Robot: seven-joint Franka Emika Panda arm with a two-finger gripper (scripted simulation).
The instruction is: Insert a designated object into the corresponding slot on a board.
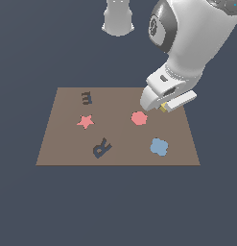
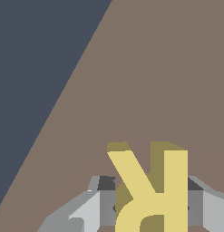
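My hand (image 2: 149, 206) is clamped on the yellow R (image 2: 152, 190), fingers (image 2: 93, 208) pressed to both its sides, low over the brown board (image 1: 62, 144) near its far edge on the exterior view's right, beside the pink blob (image 1: 139, 117) and well apart from the navy R-shaped slot (image 1: 101, 148).

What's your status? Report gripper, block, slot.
Gripper around yellow R, fingers flanking it, at the board's far edge. R slot empty, across the board. Pink blob between them.
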